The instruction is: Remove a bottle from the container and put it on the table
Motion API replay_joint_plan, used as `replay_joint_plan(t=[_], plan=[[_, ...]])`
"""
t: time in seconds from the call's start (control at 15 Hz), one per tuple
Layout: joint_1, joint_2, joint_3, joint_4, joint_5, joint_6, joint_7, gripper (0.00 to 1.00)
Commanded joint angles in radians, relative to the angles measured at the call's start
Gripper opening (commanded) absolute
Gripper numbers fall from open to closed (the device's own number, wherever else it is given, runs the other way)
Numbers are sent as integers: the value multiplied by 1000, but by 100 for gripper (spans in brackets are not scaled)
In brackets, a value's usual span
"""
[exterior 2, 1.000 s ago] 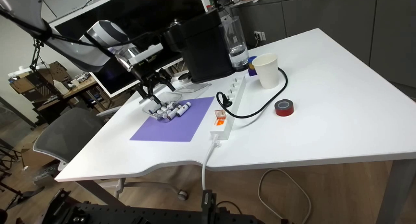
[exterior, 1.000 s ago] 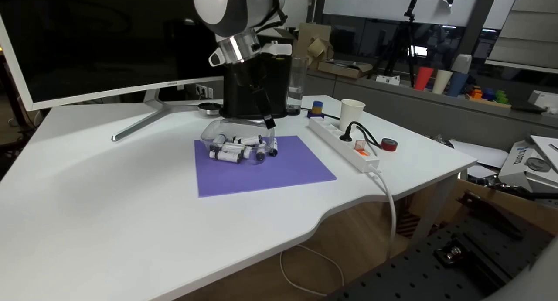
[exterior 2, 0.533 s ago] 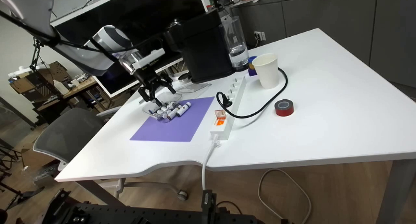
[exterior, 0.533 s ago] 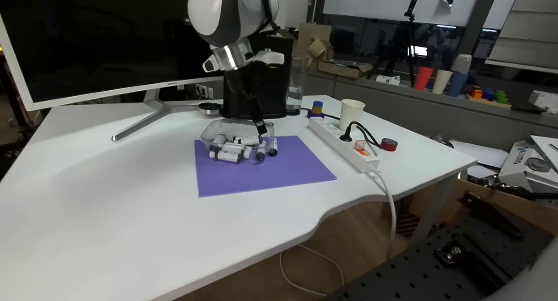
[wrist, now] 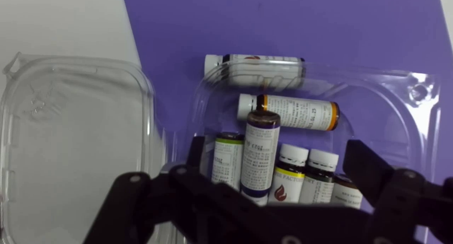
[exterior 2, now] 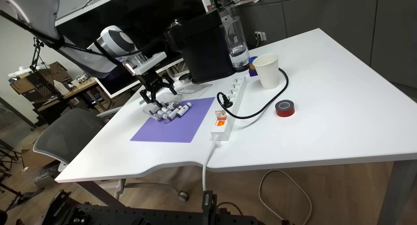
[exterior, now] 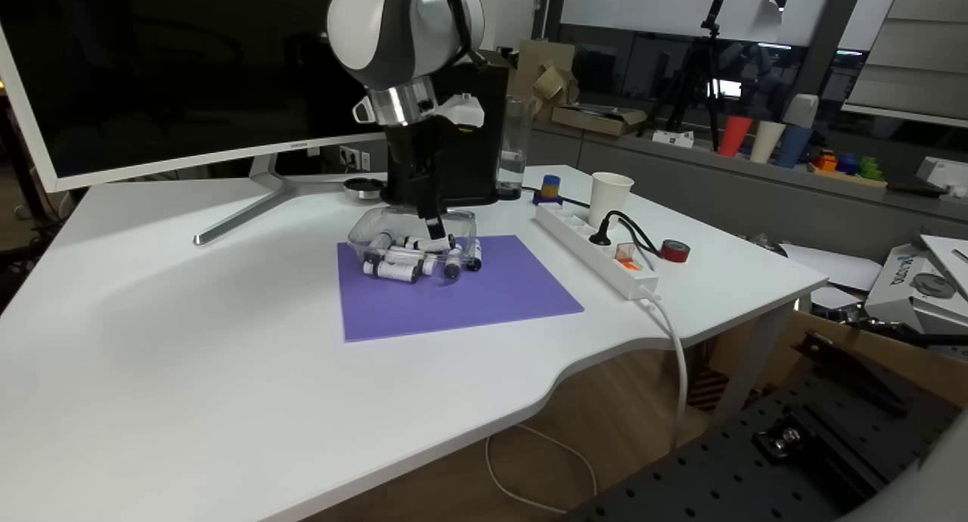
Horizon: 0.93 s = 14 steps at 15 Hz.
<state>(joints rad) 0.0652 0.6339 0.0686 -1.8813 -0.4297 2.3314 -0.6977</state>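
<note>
Gripper [wrist: 275, 146]: matt black, angular, all pins and knuckles; its jaws stand spread wide and unclenched above the bottles [wrist: 260, 154]. Whether a tip touches one, I cannot tell from here.
Container [wrist: 385, 113]: thin clear plastic with rounded corners, catching light at its 2 o'clock corner in the wrist view. It sits at least partly on the purple mat [exterior: 484, 302].
Bottles: slim, glossy dark cylinders in pale printed labels, clustered inside the container. One, with its brown end toward 12 o'clock in the wrist view, overlaps the white cap of an orange-banded neighbour.
Rim bottle [wrist: 262, 70]: same build, white cap toward 9 o'clock, lying along the container's 12 o'clock side in the wrist view, partly seen through the clear plastic.
Clear shell [wrist: 81, 141]: shallow moulded plastic with a stepped edge, just beside the container at 9 o'clock in the wrist view.
Table [exterior: 227, 371]: broad, smooth and white; in an exterior view its edge bends in a soft wave at 5 o'clock from the mat.
Black box [exterior 2: 208, 52]: tall, smooth-sided, at 1 o'clock from the mat in an exterior view.
Cup [exterior 2: 267, 71]: pale, tapered, upright, at 2 o'clock from the mat in an exterior view.
Tape roll [exterior 2: 284, 108]: squat red ring, grey-faced, at 3 o'clock from the mat in an exterior view.
</note>
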Motion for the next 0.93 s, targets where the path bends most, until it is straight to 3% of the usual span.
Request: replay_joint_plan(t=[0.0, 0.47, 0.53, 0.87], plan=[[-1, 19, -7, 20, 14, 8, 64, 100], [2, 34, -15, 12, 24, 2, 139, 100], [1, 35, -16, 11, 22, 2, 146, 78], [-2, 45, -18, 13, 22, -6, 165, 45]])
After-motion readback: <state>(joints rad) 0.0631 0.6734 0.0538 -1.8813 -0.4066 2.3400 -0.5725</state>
